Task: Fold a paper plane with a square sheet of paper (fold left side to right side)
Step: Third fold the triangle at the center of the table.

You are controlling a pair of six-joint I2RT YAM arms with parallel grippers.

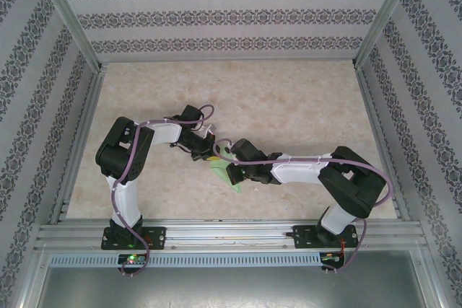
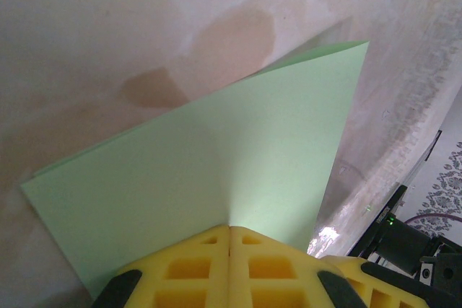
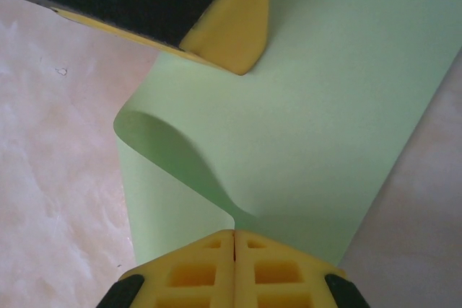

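The light green sheet of paper (image 1: 229,178), doubled over with one layer bulging in a loose curl, sits between the two arms near the middle of the marbled beige table (image 1: 289,106). The left gripper (image 2: 229,230) pinches one edge with its jaws pressed together; the right gripper (image 3: 234,234) clamps another edge close by.

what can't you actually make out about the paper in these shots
- Top view: paper mostly hidden beneath the left claw and right claw; its folds are unreadable.
- Left wrist view: its near edge disappears behind the left claw's fingers.
- Right wrist view: it runs off the top and right frame edges; the left claw covers its upper-left part.
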